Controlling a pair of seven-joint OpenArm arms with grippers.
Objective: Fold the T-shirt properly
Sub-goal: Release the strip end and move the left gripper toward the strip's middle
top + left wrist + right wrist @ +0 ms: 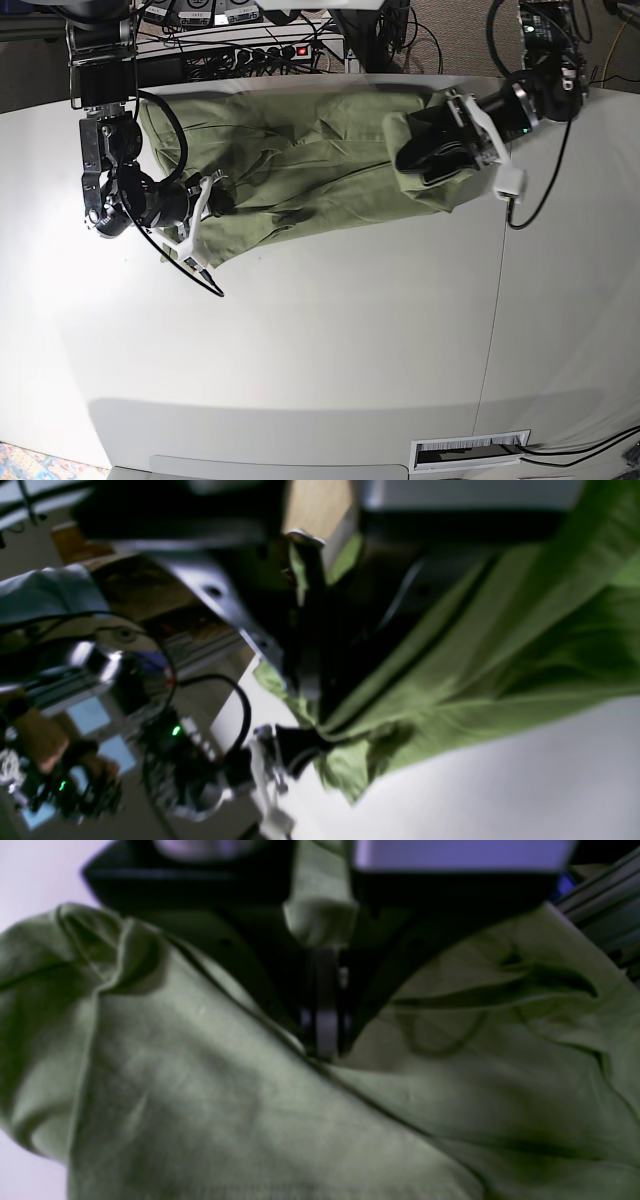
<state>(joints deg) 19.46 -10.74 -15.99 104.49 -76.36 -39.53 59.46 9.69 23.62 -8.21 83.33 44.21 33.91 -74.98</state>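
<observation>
The olive-green T-shirt (300, 150) lies bunched and wrinkled along the far side of the white table (300, 350), stretched between both grippers. My right gripper (213, 200), on the left of the base view, is shut on the shirt's near left edge. In the right wrist view its jaws (322, 1042) pinch a fold of the cloth (200, 1090). My left gripper (418, 152), on the right of the base view, is shut on a bunched, folded-over part of the shirt. In the left wrist view its closed jaws (306, 700) hold green fabric (500, 655) well above the table.
A power strip (265, 50), cables and electronics sit just beyond the table's far edge, behind the shirt. A black cable (200, 275) loops from the right arm onto the table. A slotted white plate (470, 450) lies at the front edge.
</observation>
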